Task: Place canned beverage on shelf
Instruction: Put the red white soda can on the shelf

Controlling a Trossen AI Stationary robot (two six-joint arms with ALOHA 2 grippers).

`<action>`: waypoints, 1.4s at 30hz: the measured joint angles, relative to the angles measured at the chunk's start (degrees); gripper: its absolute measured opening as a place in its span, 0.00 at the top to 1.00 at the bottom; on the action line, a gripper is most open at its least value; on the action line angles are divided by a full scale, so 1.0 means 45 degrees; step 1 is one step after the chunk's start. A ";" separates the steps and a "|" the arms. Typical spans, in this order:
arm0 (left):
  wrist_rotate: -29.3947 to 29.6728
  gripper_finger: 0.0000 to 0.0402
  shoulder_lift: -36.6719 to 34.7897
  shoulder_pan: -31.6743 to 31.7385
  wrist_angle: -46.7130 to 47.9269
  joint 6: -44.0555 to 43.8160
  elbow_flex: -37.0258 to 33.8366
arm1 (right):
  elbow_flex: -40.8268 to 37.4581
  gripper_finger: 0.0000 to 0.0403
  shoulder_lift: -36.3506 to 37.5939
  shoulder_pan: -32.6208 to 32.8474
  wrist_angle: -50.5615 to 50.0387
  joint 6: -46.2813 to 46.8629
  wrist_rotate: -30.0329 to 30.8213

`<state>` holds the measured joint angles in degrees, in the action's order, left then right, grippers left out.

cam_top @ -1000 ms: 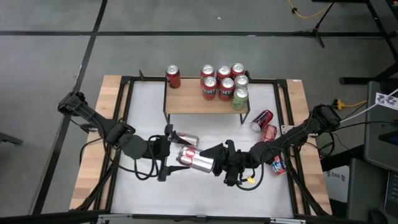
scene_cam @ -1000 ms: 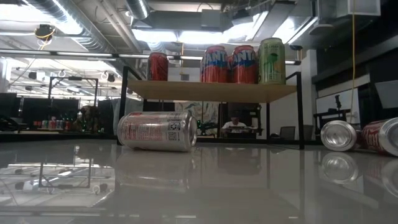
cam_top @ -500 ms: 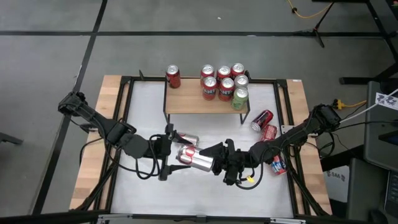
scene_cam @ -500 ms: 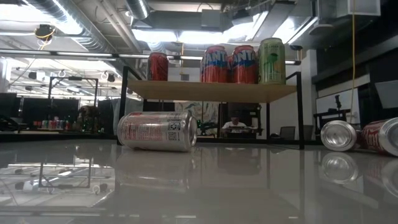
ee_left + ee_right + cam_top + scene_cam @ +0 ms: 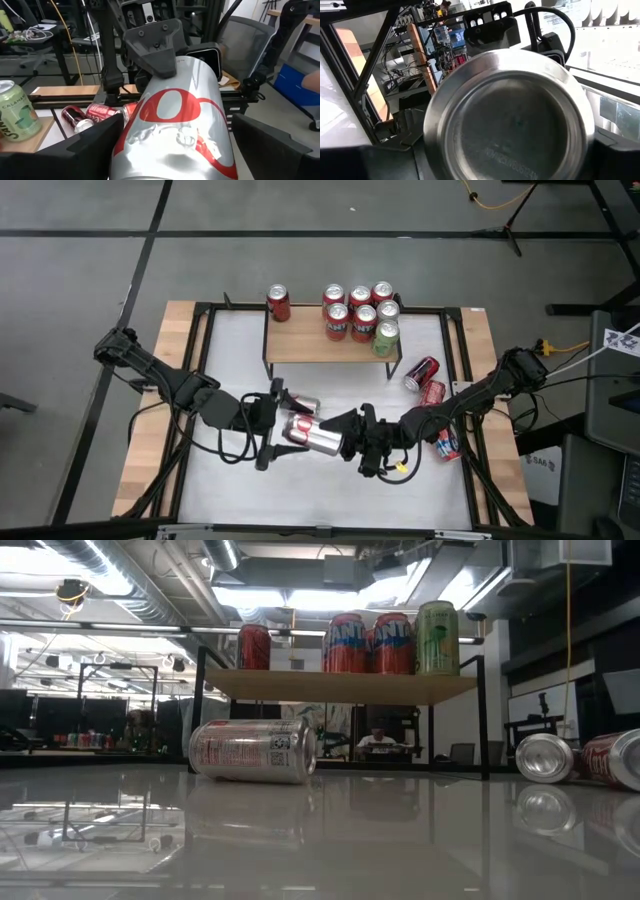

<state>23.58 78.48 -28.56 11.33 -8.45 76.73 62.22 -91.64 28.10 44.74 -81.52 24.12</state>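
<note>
A silver and red can [image 5: 312, 437] hangs on its side above the middle of the table. My right gripper [image 5: 338, 436] is shut on it from the right. My left gripper [image 5: 280, 425] is open at the can's other end, one finger on either side of it [image 5: 175, 125]; I cannot tell whether they touch. The shelf [image 5: 330, 343] at the far side carries several upright cans [image 5: 360, 315] on its plank [image 5: 340, 686]. Another can [image 5: 255, 750] lies on its side on the table in front of the shelf. My right gripper pinches the can's round wall near its bottom end [image 5: 187, 67], one finger [image 5: 155, 42] on the upper side. The fingers come level from the table's right and lie along the can, whose bottom [image 5: 512, 120] faces the wrist. The can is lifted clear, lying about level.
Three more cans [image 5: 422, 372] [image 5: 433, 392] [image 5: 447, 445] lie on the table at the right, near my right arm. The shelf's left half, beside a lone red can [image 5: 278, 302], is bare plank. Black rails [image 5: 200, 370] frame the table.
</note>
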 joint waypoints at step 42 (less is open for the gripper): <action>-0.0175 0.31 0.0015 0.0376 0.0148 0.0009 -0.0010 | 0.0010 0.02 0.0019 0.0003 -0.0726 0.0363 0.2054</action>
<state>22.80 78.54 -26.87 12.00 -8.41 76.69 62.26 -91.55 28.11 41.47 -79.88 33.36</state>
